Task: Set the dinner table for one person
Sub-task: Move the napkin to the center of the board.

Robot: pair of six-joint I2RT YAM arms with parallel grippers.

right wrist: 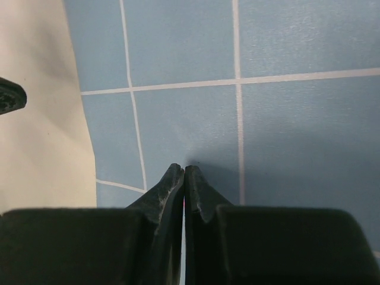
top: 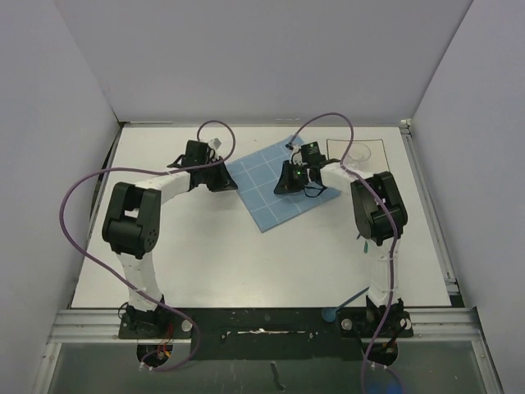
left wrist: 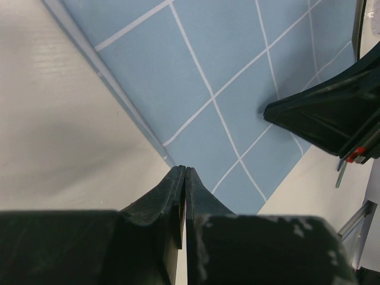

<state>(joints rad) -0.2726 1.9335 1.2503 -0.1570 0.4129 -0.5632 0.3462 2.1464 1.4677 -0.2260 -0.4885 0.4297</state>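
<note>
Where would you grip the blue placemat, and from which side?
The placemat lies flat and askew on the dinner table, with no raised part. It is probably best taken by its thin edge close to a corner, coming in low from the bare tabletop beside it.

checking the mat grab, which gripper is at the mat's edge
The left gripper: its shut tips sit right where the blue mat meets the table. The right gripper is shut further in, over the grid squares.
</note>
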